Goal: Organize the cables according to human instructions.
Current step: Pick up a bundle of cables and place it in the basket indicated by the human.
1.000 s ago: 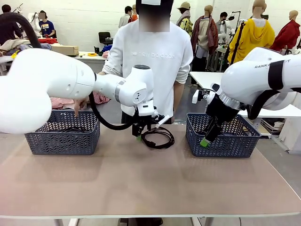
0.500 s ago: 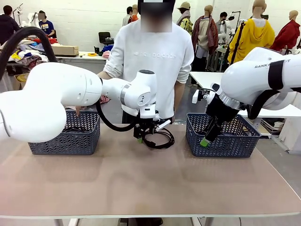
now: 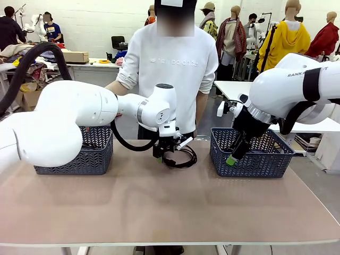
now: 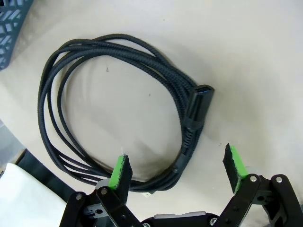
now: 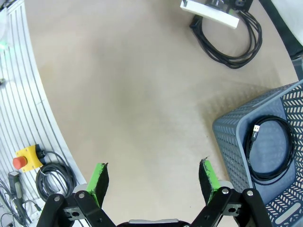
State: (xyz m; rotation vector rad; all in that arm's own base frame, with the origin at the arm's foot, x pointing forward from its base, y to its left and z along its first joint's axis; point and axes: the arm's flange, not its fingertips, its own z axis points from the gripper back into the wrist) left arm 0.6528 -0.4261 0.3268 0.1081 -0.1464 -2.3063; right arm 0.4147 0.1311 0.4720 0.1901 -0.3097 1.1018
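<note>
Beige tabletop [image 3: 159, 207] spreads bare in front of you, near edge first, with the work gathered along its far side. Your left gripper [image 4: 177, 172], black with green pads, hangs spread wide just above a coiled thin black cable [image 4: 94, 99] that lies flat on the table. In the left wrist view one pad sits inside the loop and the other outside it, so the strand near the chunky black plug [image 4: 196, 106] runs between the fingers; nothing is held yet. From the front, that gripper [image 3: 162, 155] sits at the table's middle, touching or nearly touching the same coil.

To your right, the right gripper [image 3: 232, 158] waits with its jaws wide and empty, at the near wall of a dark blue-grey plastic lattice basket [image 3: 249, 164]. Its wrist view shows a second coiled black cable [image 5: 270, 146] lying in the bottom of that basket. To your left stands a matching dark lattice basket [image 3: 79, 159], with dark cable strands faintly visible inside.

Beyond the table stands the person in a white sweatshirt [image 3: 175, 69], one hand lowered behind the left arm toward the left basket.

You appear to be at the pick-up step for the middle coil. Next, you need to lower slightly, close on the bundled strands, and lift; which basket the person wants cannot be told for certain.
</note>
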